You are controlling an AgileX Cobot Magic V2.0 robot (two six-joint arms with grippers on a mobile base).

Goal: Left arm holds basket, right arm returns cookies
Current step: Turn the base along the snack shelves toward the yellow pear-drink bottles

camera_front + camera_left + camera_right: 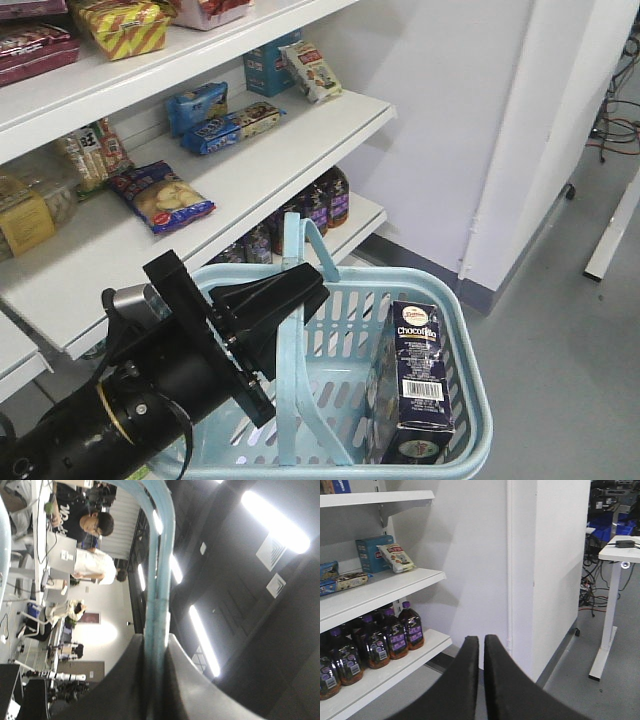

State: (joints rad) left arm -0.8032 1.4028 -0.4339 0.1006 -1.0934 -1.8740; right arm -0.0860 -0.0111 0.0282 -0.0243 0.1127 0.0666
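Note:
The light blue basket hangs low in the front view, its hoop handle raised. My left gripper is shut on that handle; in the left wrist view the blue handle runs up from between the black jaws of the left gripper. Inside the basket, at its right side, stands the dark navy cookies box, lettered "Chocofello", barcode facing out. My right gripper shows only in its own wrist view, shut with nothing between its fingers, pointing at a white wall beside the shelves.
White shelves at left hold blue biscuit bags, boxes and snack packs. The lower shelf carries several dark bottles. A white partition wall and a white table leg stand to the right.

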